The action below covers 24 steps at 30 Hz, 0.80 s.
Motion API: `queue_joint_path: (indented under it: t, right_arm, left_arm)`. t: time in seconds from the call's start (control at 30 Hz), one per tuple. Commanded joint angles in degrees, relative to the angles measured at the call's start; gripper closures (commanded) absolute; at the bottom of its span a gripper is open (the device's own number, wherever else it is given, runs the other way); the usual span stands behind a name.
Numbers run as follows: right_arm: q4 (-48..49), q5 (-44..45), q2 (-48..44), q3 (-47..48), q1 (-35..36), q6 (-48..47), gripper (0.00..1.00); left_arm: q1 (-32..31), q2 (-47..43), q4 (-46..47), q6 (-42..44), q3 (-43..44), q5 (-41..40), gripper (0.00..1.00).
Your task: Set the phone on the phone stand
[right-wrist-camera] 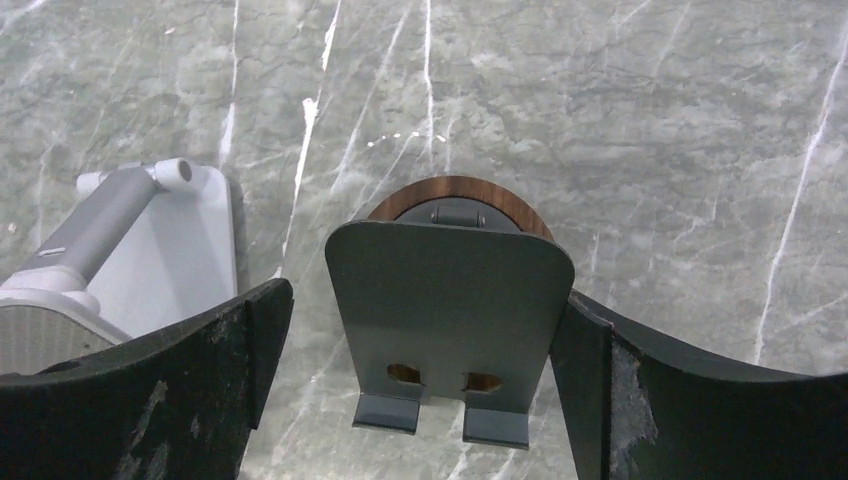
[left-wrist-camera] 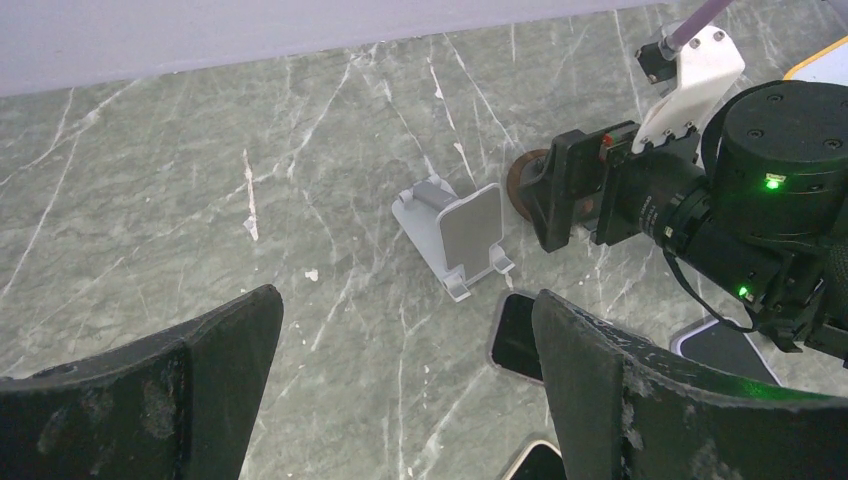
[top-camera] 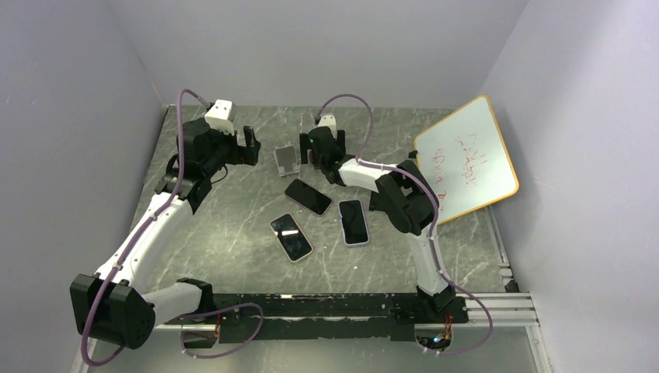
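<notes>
1. Shows a grey-green marble-patterned table (top-camera: 233, 256) from above, with two black-and-white robot arms reaching toward its far side.
2. Finds three phones lying flat mid-table, none touched by a claw: a plain black phone (top-camera: 308, 196), a pale-cased dark-screened phone (top-camera: 291, 237) nearer the arm bases, and a white-rimmed dark-screened phone (top-camera: 353, 222) to the right.
3. Sets a small white-and-silver folding phone stand (left-wrist-camera: 460, 232) upright just beyond the plain black phone, carrying no phone.
4. Shows the left claw (left-wrist-camera: 408, 305) spread wide and gripping nothing, hovering left of the white-and-silver stand and aimed at it.
5. Shows the right claw (right-wrist-camera: 425, 300) open, straddling a dark grey metal phone stand on a round wooden base (right-wrist-camera: 450, 330), just right of the white-and-silver one. Leaves a gap at the left finger and almost none at the right.
6. Includes a wood-framed whiteboard with red writing (top-camera: 466, 159) at the table's right side.
</notes>
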Motion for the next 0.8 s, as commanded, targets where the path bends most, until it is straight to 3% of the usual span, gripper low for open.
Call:
queue_joint_path:
  t: [0.0, 0.37, 0.77]
  right_arm:
    - [-0.7, 0.1, -2.3, 2.4, -0.1, -1.6, 0.00]
    - [1.7, 6.6, -26.1, -15.3, -7.8, -5.3, 0.00]
    - [-15.4, 14.8, -48.7, -38.3, -9.0, 6.8, 0.00]
  left_arm:
    - [0.3, -0.9, 0.2, -0.8, 0.8, 1.1, 0.00]
    - [0.3, -0.7, 0.3, -1.0, 0.8, 1.8, 0.00]
    - [-0.8, 2.4, 1.1, -2.2, 1.4, 4.3, 0.00]
